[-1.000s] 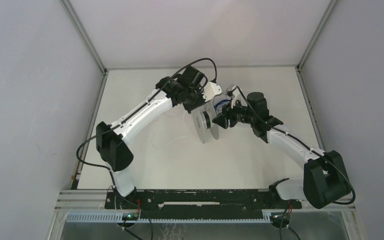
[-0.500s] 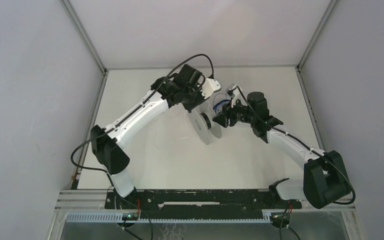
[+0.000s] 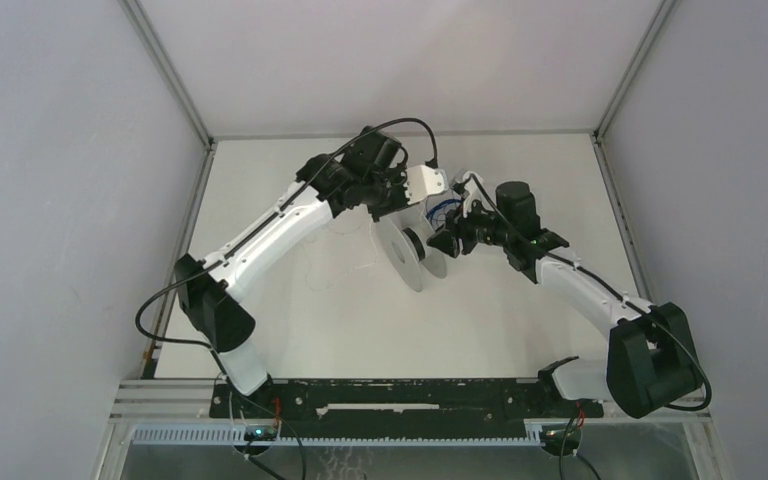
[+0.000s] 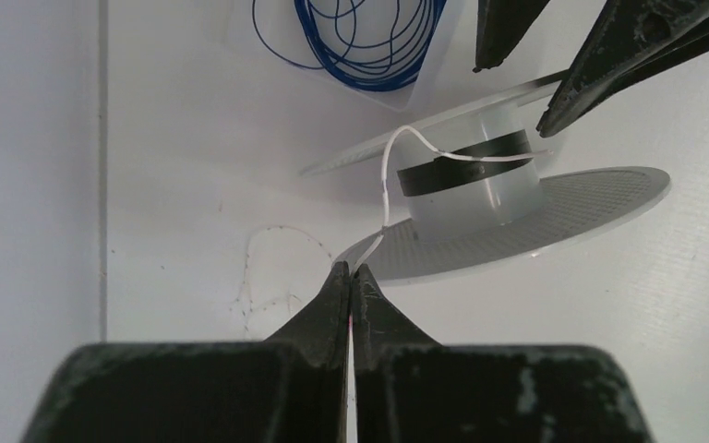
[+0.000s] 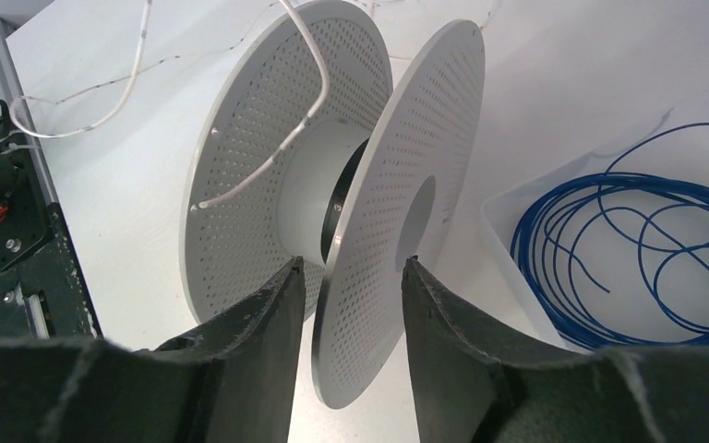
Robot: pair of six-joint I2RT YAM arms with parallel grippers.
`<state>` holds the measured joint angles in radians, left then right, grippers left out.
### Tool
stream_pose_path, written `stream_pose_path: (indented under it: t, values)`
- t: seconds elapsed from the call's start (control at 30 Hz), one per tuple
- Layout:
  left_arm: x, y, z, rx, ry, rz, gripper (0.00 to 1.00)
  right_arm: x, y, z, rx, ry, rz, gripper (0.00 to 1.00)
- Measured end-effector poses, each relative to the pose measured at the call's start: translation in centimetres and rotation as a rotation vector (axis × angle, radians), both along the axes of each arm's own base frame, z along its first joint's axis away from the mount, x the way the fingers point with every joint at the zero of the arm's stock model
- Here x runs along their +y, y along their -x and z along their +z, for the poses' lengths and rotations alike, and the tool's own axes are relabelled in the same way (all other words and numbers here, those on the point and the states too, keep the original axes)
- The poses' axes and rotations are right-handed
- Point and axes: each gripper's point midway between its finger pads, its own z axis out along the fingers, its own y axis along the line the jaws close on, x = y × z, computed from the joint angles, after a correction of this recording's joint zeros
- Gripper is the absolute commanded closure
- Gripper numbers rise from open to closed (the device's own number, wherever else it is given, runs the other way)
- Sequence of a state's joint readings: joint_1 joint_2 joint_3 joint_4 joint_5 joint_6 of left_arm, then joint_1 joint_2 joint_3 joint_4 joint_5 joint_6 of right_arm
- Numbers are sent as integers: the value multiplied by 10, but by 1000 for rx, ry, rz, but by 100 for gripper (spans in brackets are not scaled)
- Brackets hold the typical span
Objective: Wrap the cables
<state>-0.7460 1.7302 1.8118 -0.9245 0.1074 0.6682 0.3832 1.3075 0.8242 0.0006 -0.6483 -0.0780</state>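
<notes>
A white spool [image 3: 412, 255] with two perforated flanges stands on edge mid-table. The cable [image 4: 387, 180], a thin pale strand, hangs with its free end loose from my left gripper [image 4: 351, 269], which is shut on it just beside the lower flange [image 4: 554, 208]. More of the strand lies in faint loops on the table [image 4: 251, 268]. My right gripper [image 5: 351, 266] stands open astride the near flange [image 5: 397, 221], with a gap on each side. One finger [image 5: 268, 314] reaches between the flanges.
A coil of blue wire [image 5: 609, 231] lies in a clear tray right behind the spool, also seen as the blue wire [image 4: 369, 46] in the left wrist view. A side wall [image 4: 28, 185] rises close on the left. Black rail and arm bases [image 3: 400, 395] line the near edge.
My left gripper has risen a little, still pinching the strand. The spool has tilted slightly. The right jaws have closed in a trifle.
</notes>
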Motion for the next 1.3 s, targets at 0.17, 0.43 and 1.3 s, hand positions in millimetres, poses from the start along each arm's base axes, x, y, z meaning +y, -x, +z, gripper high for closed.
stream_pose_path:
  t: [0.17,0.43,1.3]
  values:
    - [-8,-3,-10,-23,-13,-77,100,-2,3,8,-14,-26,10,44]
    - [-12,-4,-42,-4,-52,-139,100,-4,9,15,-15,-98,-4,40]
    - [-24,-5,-54,22,-19,-189,100,3,-9,20,-34,-141,-125,47]
